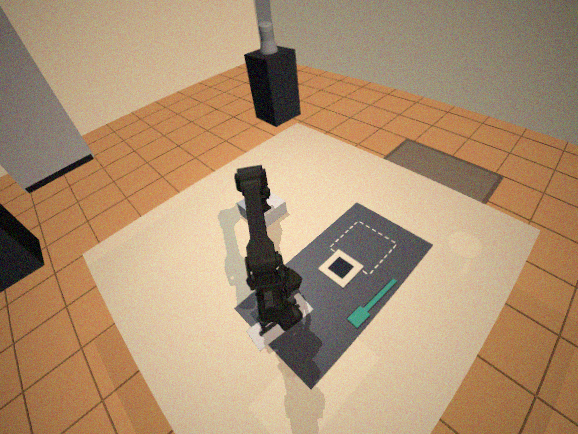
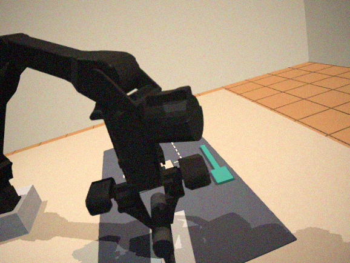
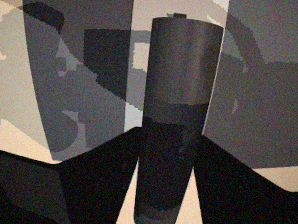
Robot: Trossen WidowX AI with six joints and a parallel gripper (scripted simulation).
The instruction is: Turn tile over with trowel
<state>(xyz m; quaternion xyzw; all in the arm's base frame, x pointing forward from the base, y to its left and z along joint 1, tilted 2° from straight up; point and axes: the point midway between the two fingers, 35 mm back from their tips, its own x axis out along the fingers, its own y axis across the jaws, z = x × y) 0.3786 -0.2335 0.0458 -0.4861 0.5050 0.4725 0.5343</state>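
Note:
My gripper [image 1: 280,327] [image 2: 161,222] [image 3: 168,138] is shut on the dark cylindrical handle of the trowel [image 1: 255,338] [image 2: 185,242] [image 3: 185,60]. Its pale flat blade hangs below, over the left near end of the mat [image 1: 410,245] [image 2: 230,203]; the gap beneath it cannot be told. The tile [image 1: 342,268] [image 2: 167,164] lies flat, a cream square with a dark square showing on top. It sits at the near corner of the dashed outline [image 1: 377,232] [image 2: 176,149], mostly outside it. In the exterior view the arm hides most of the tile and outline.
A teal spatula-like tool [image 1: 359,317] [image 2: 222,175] lies along the mat's right side. The arm's grey base block [image 1: 275,212] [image 2: 15,224] stands left of the mat. A black pedestal [image 1: 275,87] stands beyond the pale table [image 1: 175,240].

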